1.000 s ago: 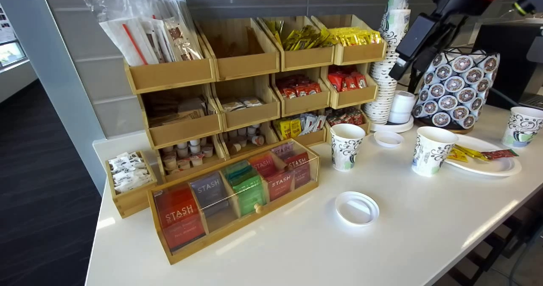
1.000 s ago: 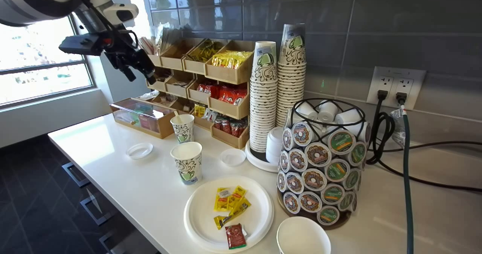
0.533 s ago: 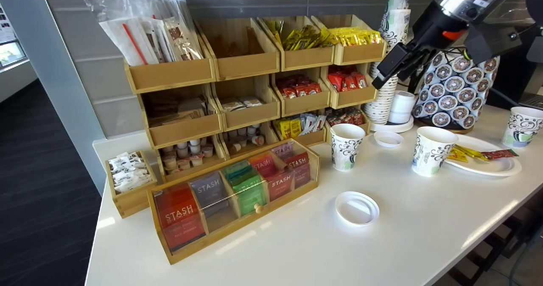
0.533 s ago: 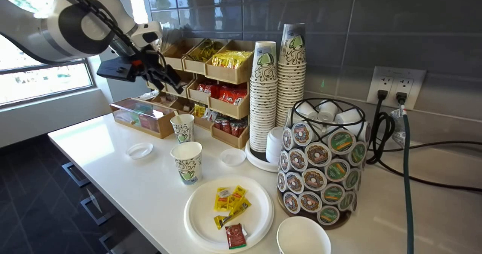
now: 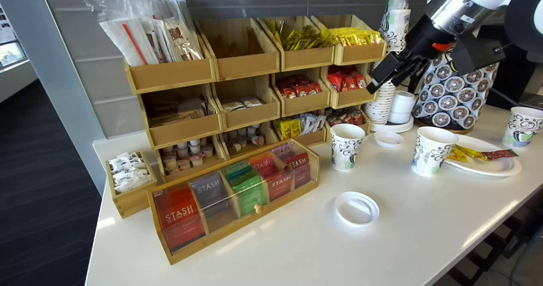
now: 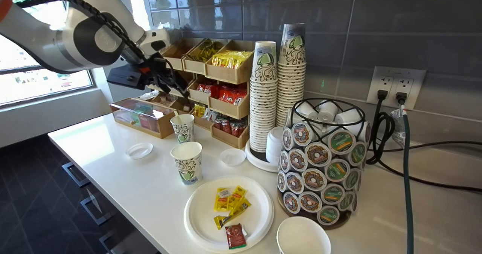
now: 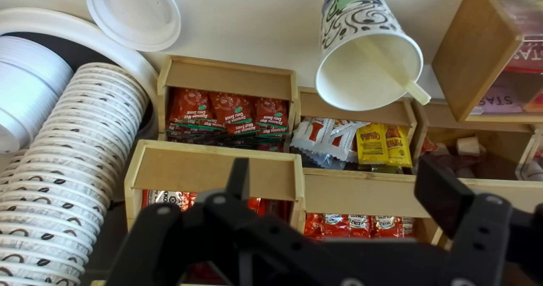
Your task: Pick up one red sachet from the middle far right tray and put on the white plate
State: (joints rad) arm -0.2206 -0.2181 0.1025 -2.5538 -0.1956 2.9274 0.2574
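The black two-fingered gripper (image 7: pixel 335 171) holds its jaws wide apart. In an exterior view it hangs at 3 o'clock of the light wooden, slanted tray (image 5: pixel 352 97) at the 3 o'clock end of the middle tier of the tan wooden rack (image 5: pixel 244 65); one jaw overlaps the tray's front edge by line of sight. In an exterior view, where flat, shiny red sachets (image 6: pixel 231 95) lie inside that tray, the gripper is apart from it, toward 10 o'clock. The wrist view puts the tray's front wall toward 8 o'clock.

On the glossy white tabletop (image 6: pixel 147 186), the round, shallow white plate (image 6: pixel 201 208) carries flat yellow sachets (image 6: pixel 237 210) near its middle and a rectangular dark red sachet with a green edge (image 6: pixel 235 237) at 6 o'clock. A patterned white paper cup (image 6: pixel 187 165) stands upright just beside the plate's 11 o'clock rim.
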